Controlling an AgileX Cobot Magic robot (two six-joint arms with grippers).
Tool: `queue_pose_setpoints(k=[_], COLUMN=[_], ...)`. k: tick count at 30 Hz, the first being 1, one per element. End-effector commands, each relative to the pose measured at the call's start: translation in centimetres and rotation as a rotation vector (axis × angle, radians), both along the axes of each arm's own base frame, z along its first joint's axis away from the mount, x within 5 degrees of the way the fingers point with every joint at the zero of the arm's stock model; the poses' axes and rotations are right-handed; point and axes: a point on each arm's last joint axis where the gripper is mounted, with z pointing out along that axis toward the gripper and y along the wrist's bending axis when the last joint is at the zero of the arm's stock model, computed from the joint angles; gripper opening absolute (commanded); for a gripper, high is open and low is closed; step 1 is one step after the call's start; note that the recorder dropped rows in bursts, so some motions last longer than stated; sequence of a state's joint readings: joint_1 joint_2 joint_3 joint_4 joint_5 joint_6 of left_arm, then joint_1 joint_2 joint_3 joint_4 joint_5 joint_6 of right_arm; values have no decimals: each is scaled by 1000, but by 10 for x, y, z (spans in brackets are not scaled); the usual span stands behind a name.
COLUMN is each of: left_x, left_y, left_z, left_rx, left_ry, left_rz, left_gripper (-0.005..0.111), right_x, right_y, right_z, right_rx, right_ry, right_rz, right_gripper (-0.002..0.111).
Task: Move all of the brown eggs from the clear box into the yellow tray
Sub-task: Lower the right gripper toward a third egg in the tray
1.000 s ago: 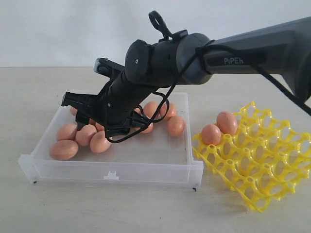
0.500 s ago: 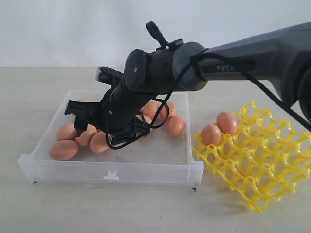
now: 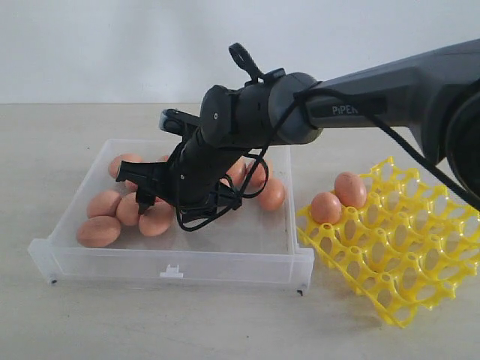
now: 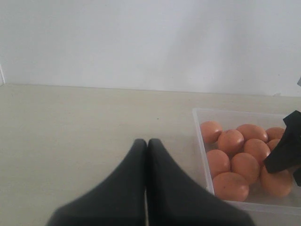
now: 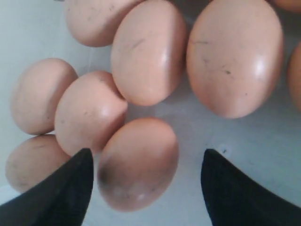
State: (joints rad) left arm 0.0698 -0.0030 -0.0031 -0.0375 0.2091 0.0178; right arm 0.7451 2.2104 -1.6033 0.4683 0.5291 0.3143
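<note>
Near the clear box's (image 3: 225,259) front wall, right gripper (image 5: 146,160) parted astride one brown egg (image 5: 134,172), apparently untouched, per its wrist view only; left gripper (image 4: 146,143) clenched, empty

The brown eggs (image 5: 149,52) carry faint dark specks; the clear box (image 3: 172,262) is colourless, the tray (image 3: 334,234) bright yellow.

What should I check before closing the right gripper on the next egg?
1. Right gripper open: ok.
2. One brown egg between its fingers: ok.
3. Neighbouring egg clear of the fingers: cannot tell; it touches the target beside one finger.
4. Grip depth on the egg: cannot tell.
5. Yellow tray has free cups: ok, only two eggs seated.
6. Left gripper shut, outside the clear box: ok.
</note>
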Motion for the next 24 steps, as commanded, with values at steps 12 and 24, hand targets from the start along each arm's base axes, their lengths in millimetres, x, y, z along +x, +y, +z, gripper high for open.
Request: queue_pose_setpoints(k=[12,24], left_x=[0,0], left_y=[0,0], left_z=[-1,-1], left_rx=[4,4], left_ry=[0,0], left_rz=[1,1], left_gripper=[-4,-4], right_x=[-3,-3], right_y=[7,8], right_z=[-15,-15], right_rx=[11,11], right_ry=[26,21], right_rz=[-13,-8], right_gripper=[67,67])
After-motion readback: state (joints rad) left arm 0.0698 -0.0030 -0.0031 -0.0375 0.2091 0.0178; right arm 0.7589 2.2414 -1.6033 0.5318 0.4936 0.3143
